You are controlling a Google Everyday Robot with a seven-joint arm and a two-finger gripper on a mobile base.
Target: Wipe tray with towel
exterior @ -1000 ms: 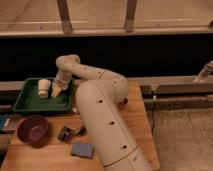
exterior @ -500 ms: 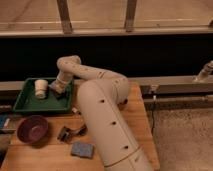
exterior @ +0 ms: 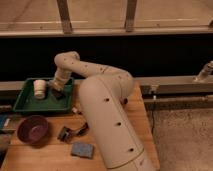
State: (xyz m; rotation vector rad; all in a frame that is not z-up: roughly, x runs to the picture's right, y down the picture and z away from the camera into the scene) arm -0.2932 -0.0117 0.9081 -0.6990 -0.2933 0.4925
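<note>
Camera view, nearest: a blue-grey rectangular sponge (exterior: 82, 149) lay on the wooden table (exterior: 50, 159).
Left: a dark maroon round bowl (exterior: 33, 129).
Far left: the green plastic tray (exterior: 31, 104) held a white cup (exterior: 40, 89).
Gripper (exterior: 56, 91): low inside the tray, just beside the cup; I could not tell its grip.

Maroon bowl (exterior: 33, 129), blue-grey sponge (exterior: 82, 149), white cup (exterior: 39, 88)

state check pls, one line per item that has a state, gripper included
gripper: down inside the tray, right of the cup
green tray: flat on table, back left corner
white cup: standing in tray's left part
purple bowl: upright on table, looks empty
blue sponge: flat near front edge
dark object: lying between bowl and arm, unidentifiable
towel: cannot make it out
</note>
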